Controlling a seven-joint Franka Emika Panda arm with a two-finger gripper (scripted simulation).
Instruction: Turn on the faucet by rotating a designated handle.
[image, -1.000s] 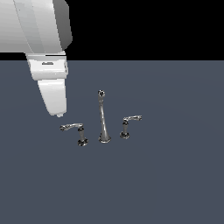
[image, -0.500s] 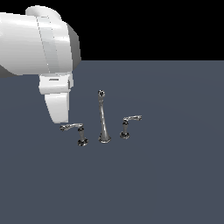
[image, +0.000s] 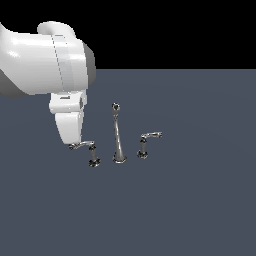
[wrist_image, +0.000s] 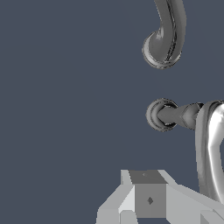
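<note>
Altogether, one faucet (image: 118, 135) shows three chrome pieces: one spout, two levers. The handle (image: 86, 147) sits at its nine o'clock, beside the end effector (image: 71, 144), grip unclear.

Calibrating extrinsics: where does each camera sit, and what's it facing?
Exterior view: off the arm, above the grey floor, facing the chrome three-piece faucet; the white arm fills its left.
Wrist view: on the wrist, looking down close at the arched chrome lever handle and its post; grey fingers show.
Shared: that handle and the tall spout's base.
</note>
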